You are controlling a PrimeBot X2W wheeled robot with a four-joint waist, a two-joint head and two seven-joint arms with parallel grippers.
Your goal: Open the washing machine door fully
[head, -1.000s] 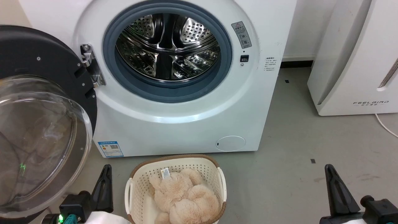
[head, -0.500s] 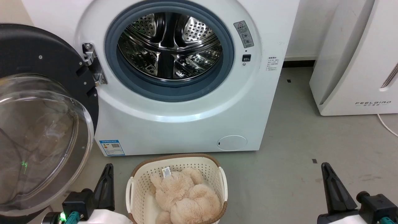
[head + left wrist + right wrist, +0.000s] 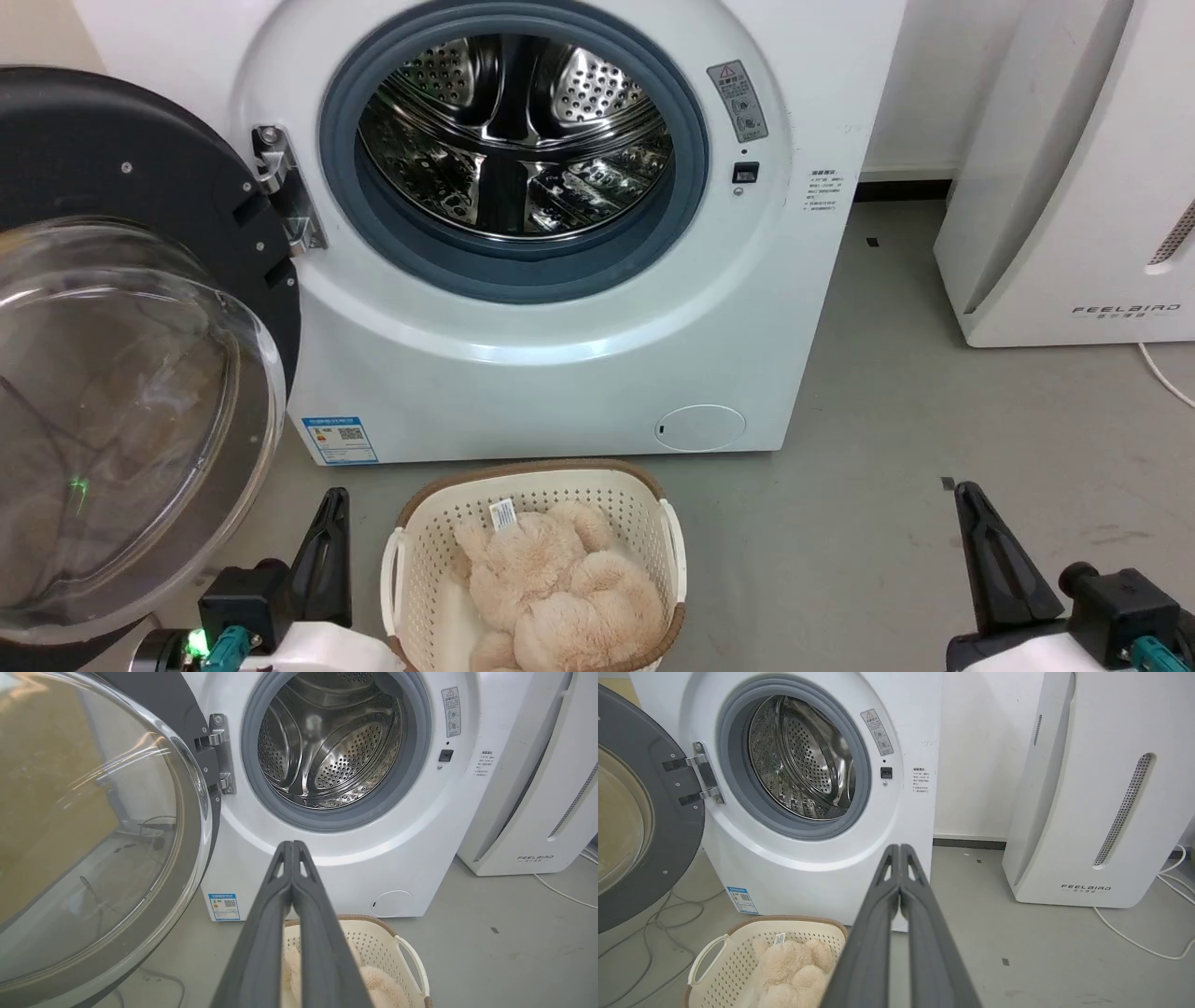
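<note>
Right end effector (image 3: 900,846) inward, closed, empty

The right tool (image 3: 966,499) edged slightly inward as the whole view drifted.

The washing machine door (image 3: 131,373), a black disc with a bulging clear glass bowl, stands swung wide open at the left of the frame, held by its metal hinge (image 3: 285,201). The white washing machine (image 3: 560,364) fills the upper centre, its perforated steel drum (image 3: 513,140) exposed.
</note>
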